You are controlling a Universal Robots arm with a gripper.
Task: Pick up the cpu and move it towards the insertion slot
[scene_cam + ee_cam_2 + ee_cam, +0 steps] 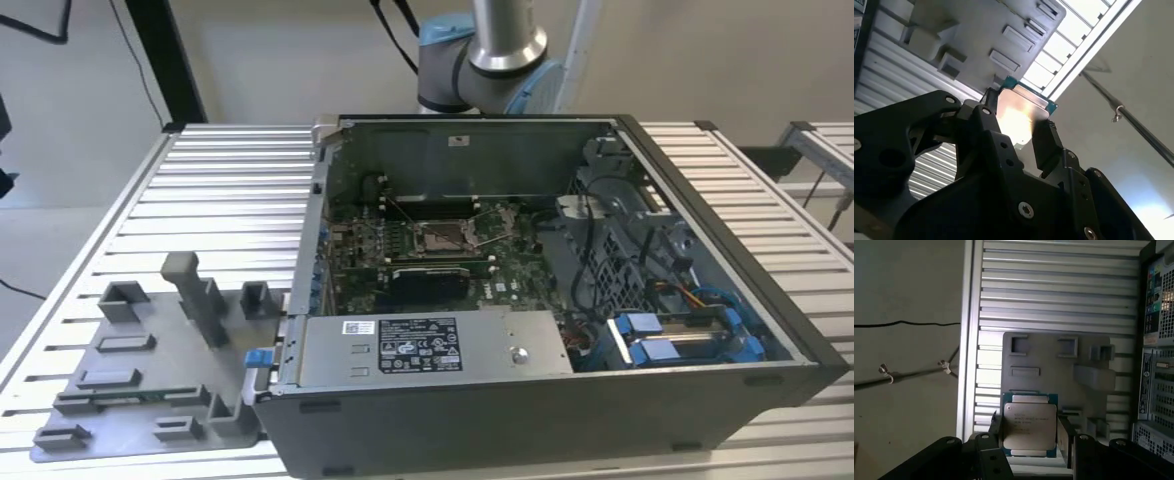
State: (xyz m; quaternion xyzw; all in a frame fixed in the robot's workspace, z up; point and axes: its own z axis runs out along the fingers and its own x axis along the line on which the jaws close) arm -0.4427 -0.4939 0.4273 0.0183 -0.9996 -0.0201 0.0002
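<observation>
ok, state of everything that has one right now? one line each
cpu: clamped at two edges, held above the grey tray
gripper: shut on the cpu
insertion slot: exposed, looks empty
computer case: side open, lying on the table
grey tray: flat on the table

In the exterior view, the ribbed metal counter (pixel 227 200) is occupied by an open computer case (pixel 534 425), with a grey tray (pixel 154 370) at its eight o'clock.
</observation>
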